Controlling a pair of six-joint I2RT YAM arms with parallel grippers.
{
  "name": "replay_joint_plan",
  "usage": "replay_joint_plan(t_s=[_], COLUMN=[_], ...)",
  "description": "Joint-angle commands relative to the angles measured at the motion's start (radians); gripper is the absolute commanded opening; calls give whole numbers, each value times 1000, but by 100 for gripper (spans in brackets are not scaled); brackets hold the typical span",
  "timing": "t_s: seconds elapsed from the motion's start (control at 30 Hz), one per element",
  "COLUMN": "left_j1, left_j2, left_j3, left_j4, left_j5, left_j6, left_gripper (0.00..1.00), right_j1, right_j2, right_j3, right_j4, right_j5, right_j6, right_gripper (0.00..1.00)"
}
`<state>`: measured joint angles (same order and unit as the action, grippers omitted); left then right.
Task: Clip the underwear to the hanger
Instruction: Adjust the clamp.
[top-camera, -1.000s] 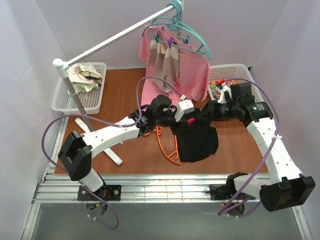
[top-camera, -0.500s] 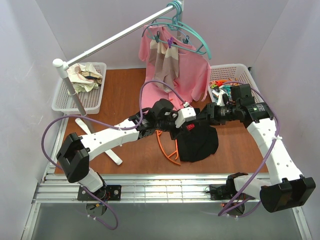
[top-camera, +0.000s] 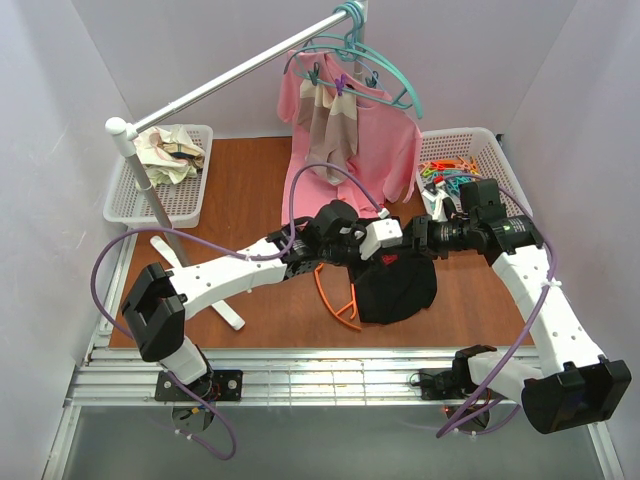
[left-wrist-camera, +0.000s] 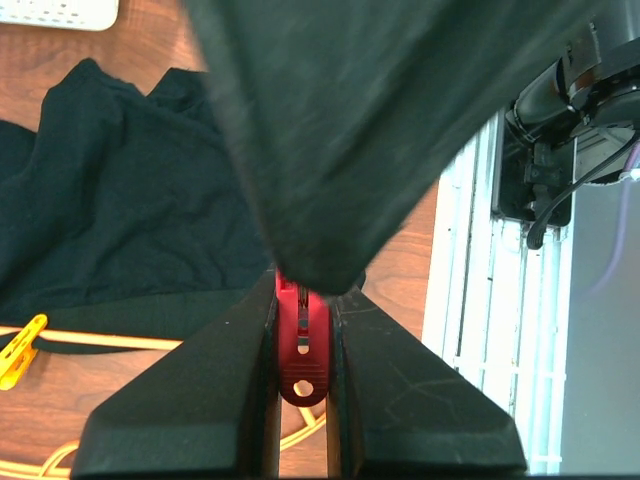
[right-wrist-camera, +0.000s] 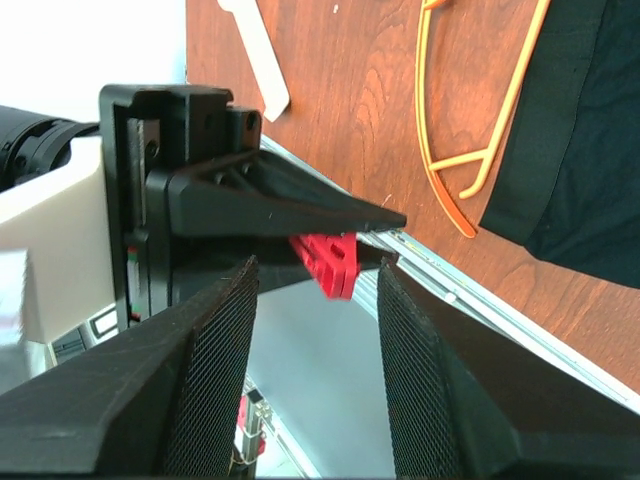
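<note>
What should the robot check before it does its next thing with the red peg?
1. Red clothespin held firmly by the left gripper: ok, jaws shut on it.
2. Right gripper ready to take it: ok, jaws open on either side of it, not touching.
3. Underwear lying on the hanger: ok, it covers the hanger's right part.
4. Red clothespin clipped to the underwear: not ok, it is held above the table.
5. Yellow clothespin pinching cloth and hanger: cannot tell.
</note>
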<state>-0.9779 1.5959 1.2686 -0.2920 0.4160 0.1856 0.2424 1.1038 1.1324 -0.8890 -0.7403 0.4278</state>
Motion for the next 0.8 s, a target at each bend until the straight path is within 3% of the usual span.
replay_joint_plan(t_s=[0.0, 0.37, 0.77], left_j1=[-18, -33, -35], left_j2=[-2, -1, -1], left_j3=[40, 43, 37], left_j4=[-4, -4, 5], left_j5=[-17, -49, -78], left_j6=[8, -5, 6], left_gripper=[0, 0, 0], right_j1=[3, 3, 6], right_j2=[-21, -19, -18], right_j3=[-6, -26, -33], right_j4=[33, 38, 35], right_j5=[-14, -18, -25], right_j6=[-9, -12, -9], right_gripper=[42, 29, 26])
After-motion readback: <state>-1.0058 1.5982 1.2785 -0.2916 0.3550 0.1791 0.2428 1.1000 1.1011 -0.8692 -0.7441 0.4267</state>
